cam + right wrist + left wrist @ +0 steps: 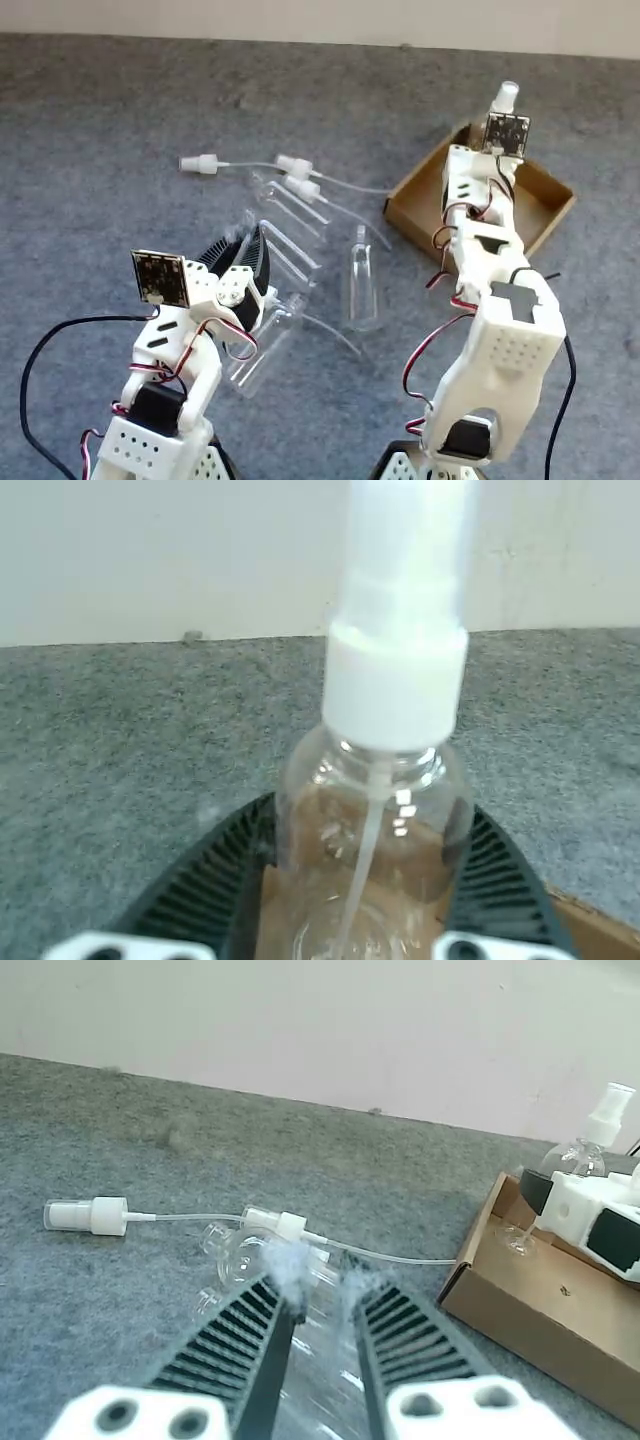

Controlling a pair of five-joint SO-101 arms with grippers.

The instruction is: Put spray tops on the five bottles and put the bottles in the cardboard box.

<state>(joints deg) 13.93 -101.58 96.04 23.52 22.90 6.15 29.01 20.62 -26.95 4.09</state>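
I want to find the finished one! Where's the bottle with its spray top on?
The capped bottle stands upright in the right gripper, over the cardboard box at the high view's right side.

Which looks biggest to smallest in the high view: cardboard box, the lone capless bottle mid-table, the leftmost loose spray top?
1. cardboard box, clearly largest.
2. capless bottle.
3. leftmost spray top: small head. With its thin tube it runs about as long as the bottle, but it is far slimmer.
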